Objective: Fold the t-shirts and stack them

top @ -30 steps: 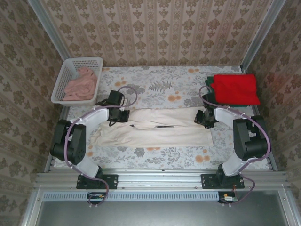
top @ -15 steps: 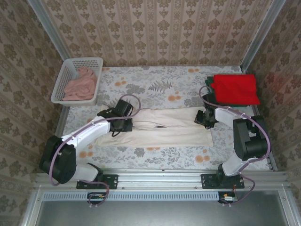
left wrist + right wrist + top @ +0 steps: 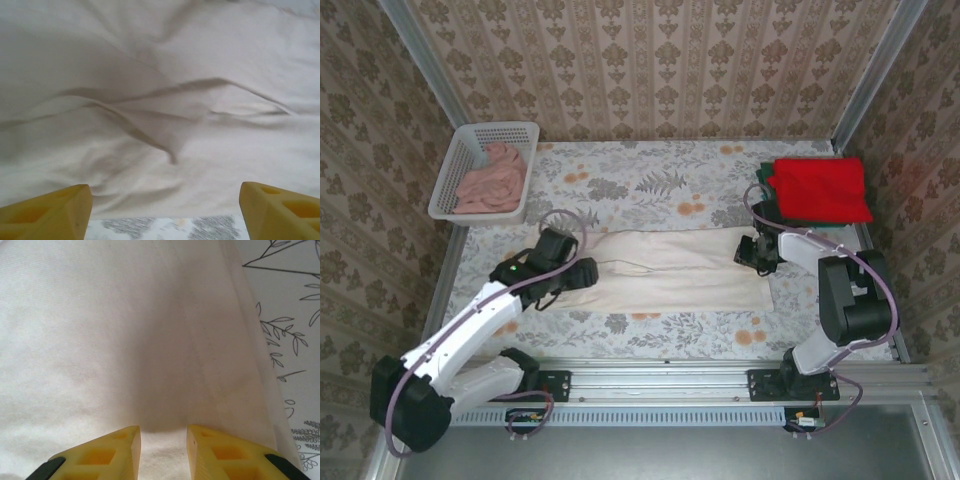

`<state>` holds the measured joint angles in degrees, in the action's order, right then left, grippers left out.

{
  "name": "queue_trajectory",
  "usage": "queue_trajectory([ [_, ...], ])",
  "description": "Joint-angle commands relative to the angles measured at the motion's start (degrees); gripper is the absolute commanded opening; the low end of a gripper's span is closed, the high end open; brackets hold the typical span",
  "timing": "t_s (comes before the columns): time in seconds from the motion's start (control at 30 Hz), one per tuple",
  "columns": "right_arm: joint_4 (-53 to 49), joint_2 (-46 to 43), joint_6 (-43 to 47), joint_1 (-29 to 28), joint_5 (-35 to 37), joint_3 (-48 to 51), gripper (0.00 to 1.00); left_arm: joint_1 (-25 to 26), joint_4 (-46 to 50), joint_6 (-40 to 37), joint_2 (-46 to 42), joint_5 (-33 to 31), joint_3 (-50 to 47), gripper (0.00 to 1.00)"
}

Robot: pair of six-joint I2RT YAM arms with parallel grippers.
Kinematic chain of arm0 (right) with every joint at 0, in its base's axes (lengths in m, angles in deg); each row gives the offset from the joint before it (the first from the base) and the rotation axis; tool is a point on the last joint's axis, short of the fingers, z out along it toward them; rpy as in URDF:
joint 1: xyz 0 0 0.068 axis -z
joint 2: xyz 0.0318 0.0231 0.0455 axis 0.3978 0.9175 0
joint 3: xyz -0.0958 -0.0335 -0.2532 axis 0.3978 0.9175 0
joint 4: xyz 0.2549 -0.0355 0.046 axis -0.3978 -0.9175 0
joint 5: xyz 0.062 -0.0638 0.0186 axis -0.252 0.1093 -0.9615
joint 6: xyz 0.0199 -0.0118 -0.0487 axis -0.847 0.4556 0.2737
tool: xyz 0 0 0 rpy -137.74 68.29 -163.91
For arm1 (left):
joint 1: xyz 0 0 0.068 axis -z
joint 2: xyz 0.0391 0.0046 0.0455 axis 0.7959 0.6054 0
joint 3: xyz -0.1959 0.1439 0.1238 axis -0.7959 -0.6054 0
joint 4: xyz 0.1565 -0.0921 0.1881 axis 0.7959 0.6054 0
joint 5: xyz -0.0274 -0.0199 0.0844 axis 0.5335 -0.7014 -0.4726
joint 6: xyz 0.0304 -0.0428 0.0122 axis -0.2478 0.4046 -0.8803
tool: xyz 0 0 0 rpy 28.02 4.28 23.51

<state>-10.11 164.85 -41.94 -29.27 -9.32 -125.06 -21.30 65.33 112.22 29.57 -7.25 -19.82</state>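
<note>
Item 1, cream shirt [image 3: 675, 272]: I am seeing it lying flat as a long folded band across the middle of the table [image 3: 650, 185], running from one gripper to the other. In the left wrist view its cloth [image 3: 160, 100] is showing soft creases and one small raised fold near the centre.

Item 2, red shirt [image 3: 820, 190]: it is sitting folded at the far right corner, on top of the green shirt [image 3: 763, 178], which is peeking out along its left edge. Both are lying well apart from the cream one.

Item 3, left gripper [image 3: 578, 272]: it is hovering at the left end of the cream shirt. In its wrist view [image 3: 165, 205] the yellow fingers [image 3: 50, 212] are standing wide apart with nothing between them, the cloth lying loose beneath.

Item 4, right gripper [image 3: 757, 252]: it is sitting at the right end of the cream shirt. In its wrist view [image 3: 163, 445] the fingers [image 3: 100, 455] are standing close together, with cream cloth [image 3: 125, 340] running into the narrow gap; I am reading this as part open over the shirt, not a pinch.

Item 5, basket [image 3: 450, 175]: white lattice, sitting at the far left corner, holding a bundled pink cloth [image 3: 492, 180].
</note>
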Motion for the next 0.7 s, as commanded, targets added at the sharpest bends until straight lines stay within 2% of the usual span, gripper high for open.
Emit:
queue_trajectory([
  [0.0,0.5,-1.4,0.4,0.1,-1.0,0.7,0.33,-10.4,0.9,-3.7,2.3,1.0,-2.4,0.78],
  [0.07,0.7,-1.2,0.5,0.2,-1.3,0.6,0.33,-17.0,-1.5,-6.6,6.0,3.7,-1.5,0.71],
  [0.1,0.7,-1.1,0.4,0.1,-1.4,0.5,0.33,-18.5,-2.9,-7.6,7.9,4.5,-0.6,0.71],
  [0.23,1.1,-1.2,0.2,0.0,-1.8,1.1,0.33,-20.8,-4.2,-10.5,17.5,1.5,4.9,0.66],
  [0.37,1.0,-1.7,0.3,0.0,-1.6,1.6,0.33,-22.8,-3.8,-11.7,24.2,2.5,5.8,0.42],
  [0.43,0.5,-1.9,0.6,0.0,-1.6,1.5,0.33,-22.7,-3.6,-11.9,24.6,3.8,4.8,0.36],
  [0.47,0.3,-2.1,0.8,0.0,-1.3,1.4,0.33,-22.6,-3.4,-11.6,23.8,3.7,3.8,0.28],
  [0.57,-0.2,-2.2,1.2,0.0,-1.0,1.0,0.32,-23.0,-3.3,-10.8,19.4,3.3,0.3,0.11],
  [0.67,-0.3,-1.9,1.5,0.0,-1.1,0.7,0.33,-24.1,-3.4,-10.4,13.1,5.4,-2.3,0.04],
])
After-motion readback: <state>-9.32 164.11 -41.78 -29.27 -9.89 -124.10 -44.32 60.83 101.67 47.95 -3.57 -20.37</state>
